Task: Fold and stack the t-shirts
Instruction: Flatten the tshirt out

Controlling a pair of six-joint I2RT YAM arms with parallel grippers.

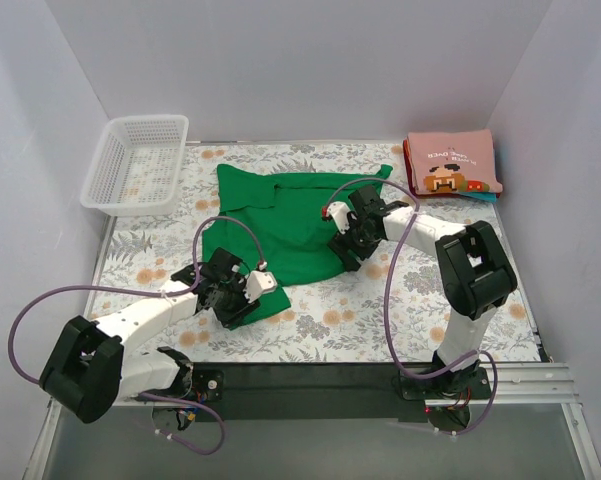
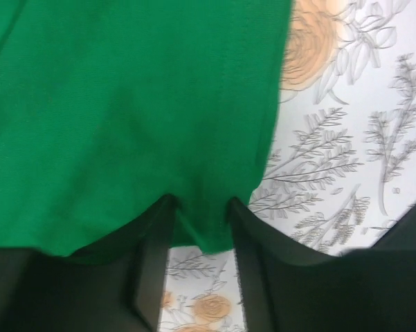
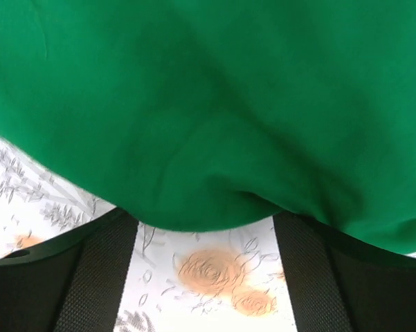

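Observation:
The bright green t-shirt (image 1: 280, 215) lies spread on the middle of the table. My left gripper (image 1: 230, 292) is at its near left corner. In the left wrist view the left gripper (image 2: 199, 211) has its jaws drawn in on a fold of the green hem (image 2: 204, 232), with the fingertips in view on top of the cloth. My right gripper (image 1: 345, 245) is at the shirt's near right edge. In the right wrist view the right gripper (image 3: 204, 216) has its jaws wide apart, with the tips in view at the green cloth's edge. The folded pink t-shirt (image 1: 452, 165) lies on the teal t-shirt (image 1: 488, 197) at the back right.
A white mesh basket (image 1: 137, 165) stands at the back left. White walls close in the table on three sides. The floral tablecloth (image 1: 380, 310) shows bare in front of the shirt. A black rail (image 1: 310, 380) runs along the near edge.

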